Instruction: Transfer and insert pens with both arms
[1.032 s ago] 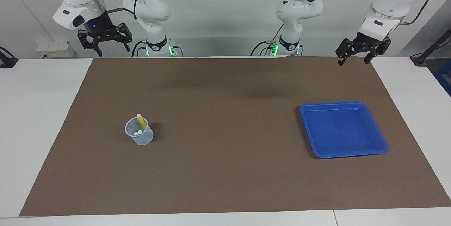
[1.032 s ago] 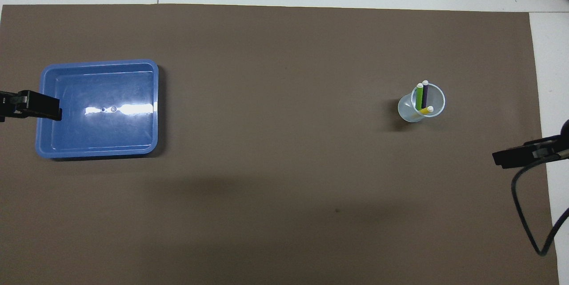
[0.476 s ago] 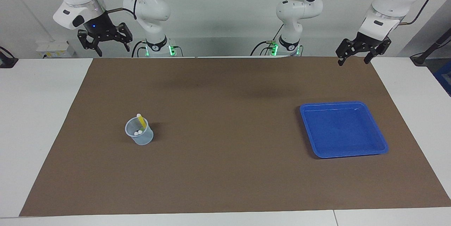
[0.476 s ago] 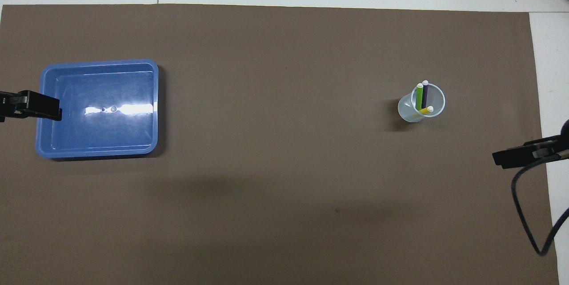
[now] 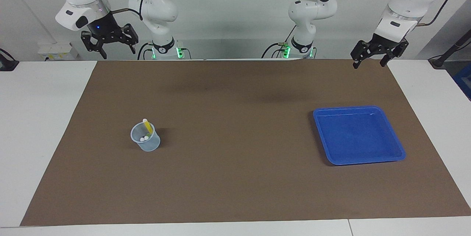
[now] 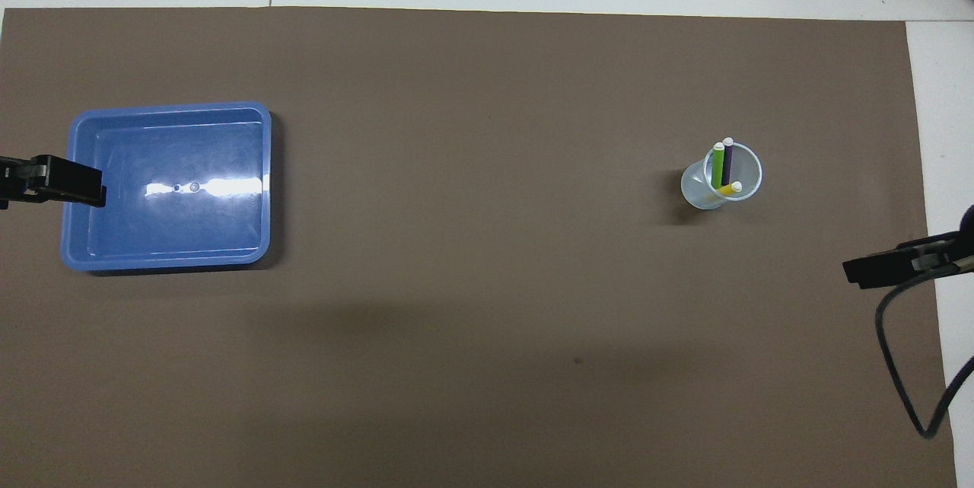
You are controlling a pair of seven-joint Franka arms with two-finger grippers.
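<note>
— Why are both arms parked up high?

— Looks finished: green pen (image 6: 717,166), purple pen (image 6: 727,158) and yellow pen (image 6: 727,189) stand in the clear cup (image 5: 146,142), toward the right arm's end. Left gripper (image 5: 371,62) and right gripper (image 5: 117,49) hang spread, holding nothing; blue tray (image 5: 399,152) bare.

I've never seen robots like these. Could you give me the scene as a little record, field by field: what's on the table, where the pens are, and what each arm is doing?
surface: brown mat on a white table
pens: green pen, purple pen and yellow pen, all standing in a small clear plastic cup
cup position: toward the right arm's end of the table
tray: shallow blue plastic tray, nothing in it, toward the left arm's end
left gripper: raised, jaws open, holds nothing, waiting
right gripper: raised, jaws open, holds nothing, waiting
</note>
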